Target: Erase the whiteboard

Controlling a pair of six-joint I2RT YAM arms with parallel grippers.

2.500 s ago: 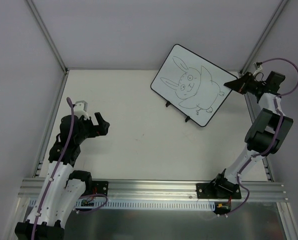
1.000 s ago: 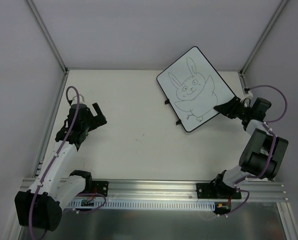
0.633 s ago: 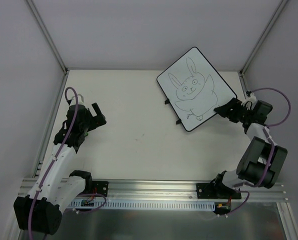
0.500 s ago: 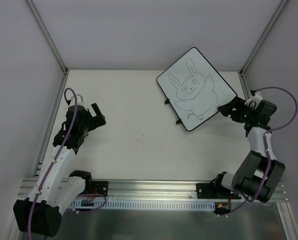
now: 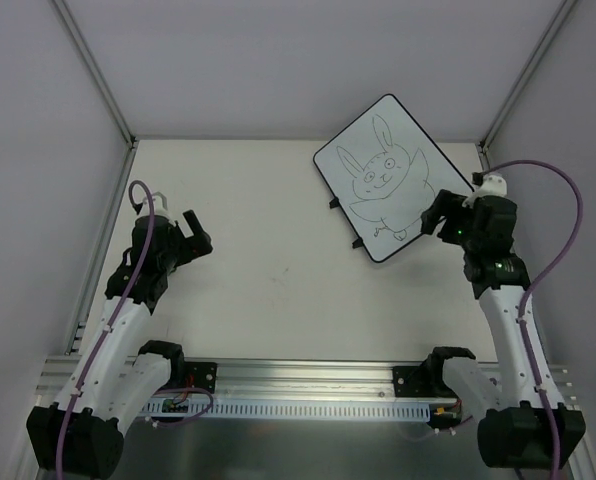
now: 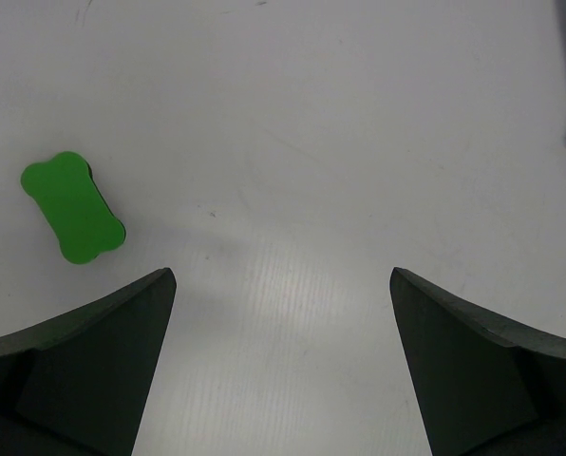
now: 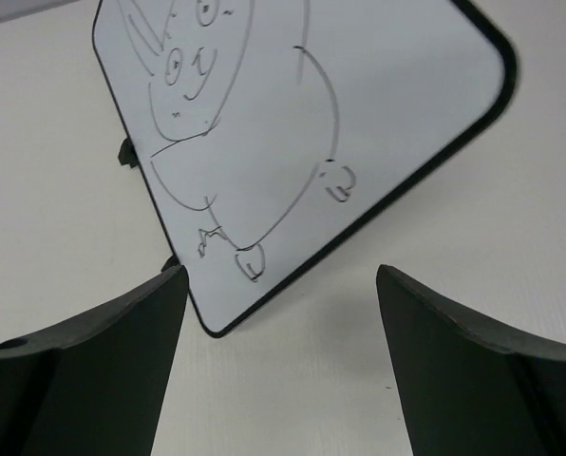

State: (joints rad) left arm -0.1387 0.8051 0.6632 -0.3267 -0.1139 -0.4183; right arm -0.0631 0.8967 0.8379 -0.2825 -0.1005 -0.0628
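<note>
Since the earlier views the right tool [image 5: 433,220] has let go of the board's edge and drawn back, and its arm has swung in from the 3 o'clock wall. Its jaws are spread with nothing between them.

The large white rectangular whiteboard with a thin black frame [image 5: 393,180] sits at 1 o'clock on the pale counter [image 5: 278,220]. It is turned on the diagonal, and a black line-drawn rabbit covers its face. The right wrist view shows the board's near corner [image 7: 216,328] just ahead of the tool's fingers, clear of both.

The left tool [image 5: 196,232] is at 9 o'clock, well apart from the board, its jaws spread wide and holding nothing. The left wrist view shows a small green bone-shaped eraser block [image 6: 72,207] lying flat on the counter at 10 o'clock of the left tool's fingers, untouched.
</note>
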